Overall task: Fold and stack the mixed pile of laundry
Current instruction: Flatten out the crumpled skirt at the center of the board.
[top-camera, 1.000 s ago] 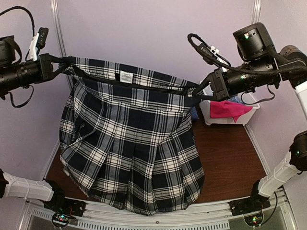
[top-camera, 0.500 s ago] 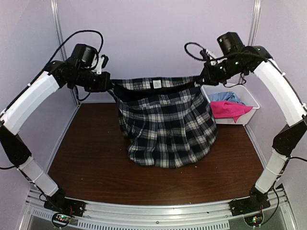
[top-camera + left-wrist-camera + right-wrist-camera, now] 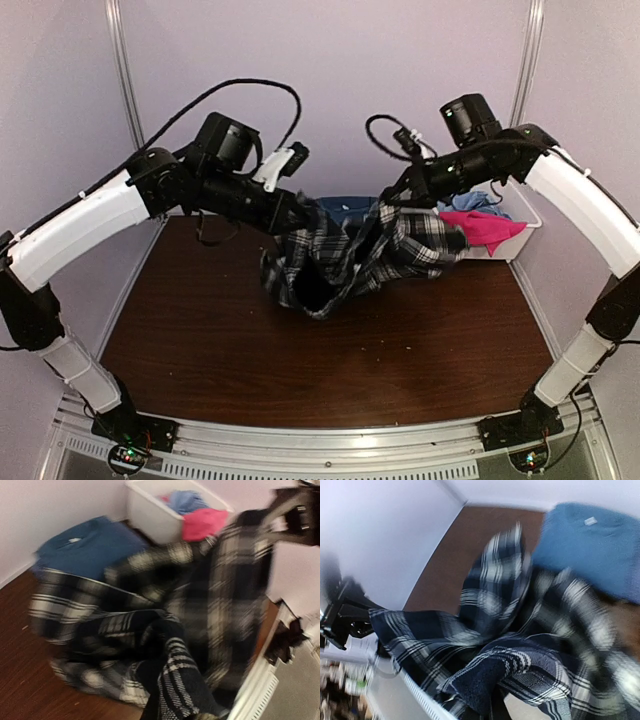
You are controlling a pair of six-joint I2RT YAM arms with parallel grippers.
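The black-and-white plaid skirt (image 3: 350,255) hangs bunched between my two grippers, its lower part swinging above the brown table. My left gripper (image 3: 298,212) is shut on its left end and my right gripper (image 3: 392,200) on its right end, close together at the back middle. In both wrist views the plaid cloth (image 3: 200,605) (image 3: 495,605) covers the fingers. The dark blue T-shirt (image 3: 345,207) lies flat behind the plaid, also in the left wrist view (image 3: 85,550) and the right wrist view (image 3: 590,545). The bright pink piece (image 3: 480,228) and the pale blue piece (image 3: 478,203) lie in the bin.
The white plastic bin (image 3: 522,236) stands at the back right corner, also in the left wrist view (image 3: 150,515). Purple walls close the back and sides. The brown table (image 3: 300,360) lies in front of the skirt, with the metal rail (image 3: 330,455) along the near edge.
The skirt was stretched wide and high between the grippers. Both grippers have moved back, down and toward each other, so the skirt now hangs bunched and swings above the table.
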